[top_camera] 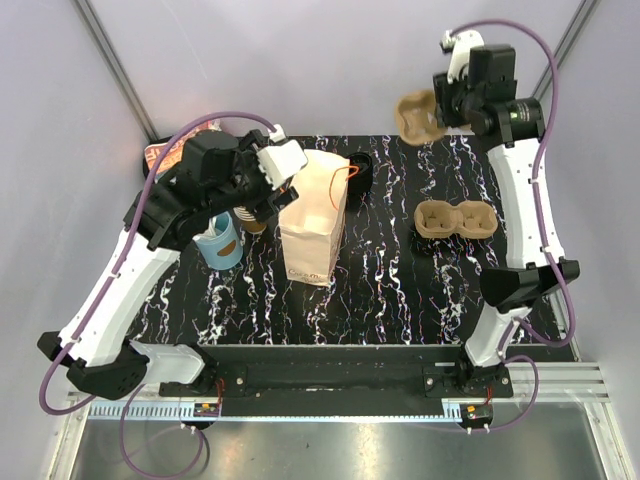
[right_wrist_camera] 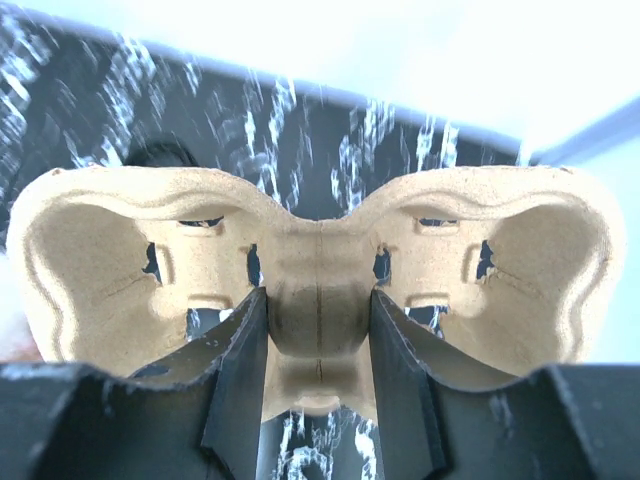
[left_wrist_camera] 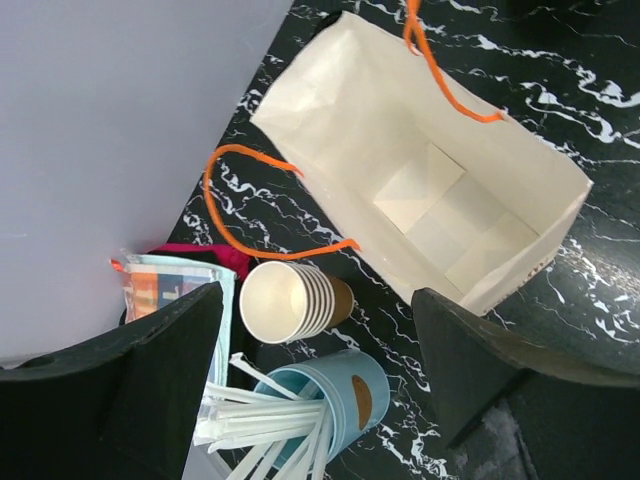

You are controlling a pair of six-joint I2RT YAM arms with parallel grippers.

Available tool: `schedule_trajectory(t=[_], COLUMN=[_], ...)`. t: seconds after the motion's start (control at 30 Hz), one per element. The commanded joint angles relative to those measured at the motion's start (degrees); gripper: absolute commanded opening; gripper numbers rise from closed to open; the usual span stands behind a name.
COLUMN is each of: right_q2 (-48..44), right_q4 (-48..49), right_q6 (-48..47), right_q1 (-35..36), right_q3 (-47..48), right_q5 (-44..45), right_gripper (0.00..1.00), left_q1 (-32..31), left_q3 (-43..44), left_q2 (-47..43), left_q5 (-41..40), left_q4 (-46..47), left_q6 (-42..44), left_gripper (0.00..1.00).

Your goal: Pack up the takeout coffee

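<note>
While the right gripper (right_wrist_camera: 318,300) pinches only the middle ridge of the cup tray (right_wrist_camera: 320,235), it could swivel loose; left gripper (left_wrist_camera: 318,300) hangs spread.

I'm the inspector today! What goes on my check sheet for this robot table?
Surface: black marbled table; no spills seen.
Job's things: lidded coffee cup stands just beyond the paper bag; the bag is open and empty.
Trays: table tray lies flat; raised tray is held in the air.
Clutter: paper cup stack, blue cup of white sticks, colourful packets.
Grippers: left tool open over the cup stack, holding nothing; right tool clamped on the raised tray's middle.
Cables: purple cables loop along both arms.
Surroundings: pale walls, metal frame posts.
</note>
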Motion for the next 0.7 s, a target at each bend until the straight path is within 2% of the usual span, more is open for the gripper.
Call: schedule_trajectory(t=[0.0, 0.03, 0.17, 0.33, 0.5, 0.67], right_q2=[5.2, 6.2, 9.6, 10.0, 10.5, 7.5], right_q4=[-3.2, -3.3, -1.5, 2.9, 3.5, 3.5], right_q6=[-4.1, -5.8, -10.8, -15.2, -18.2, -20.2], right_q1=[6.4, 7.5, 14.5, 22.0, 27.2, 32.4], right_q3=[13.3, 17.0, 21.5, 19.8, 18.6, 11.4], right_q5=[5.1, 6.1, 11.5, 15.0, 16.9, 17.9], right_gripper=[0.35, 0.35, 0.35, 0.35, 0.35, 0.35], left_q1=[1.4, 1.6, 2.9, 5.6, 7.9, 8.7], left_q3=[2.9, 2.9, 2.0, 0.6, -0.2, -1.8], left_q2=[-0.2, -0.2, -0.5, -0.9, -1.2, -0.9], left_q5=[-3.9, -4.1, -6.4, -9.4, -8.9, -8.3], left_q4=[5.2, 5.5, 7.7, 11.2, 12.3, 13.7], left_q6=[-2.1, -2.2, -3.0, -4.5, -5.3, -5.2], left_gripper=[0.84, 0.84, 0.85, 0.88, 0.90, 0.91])
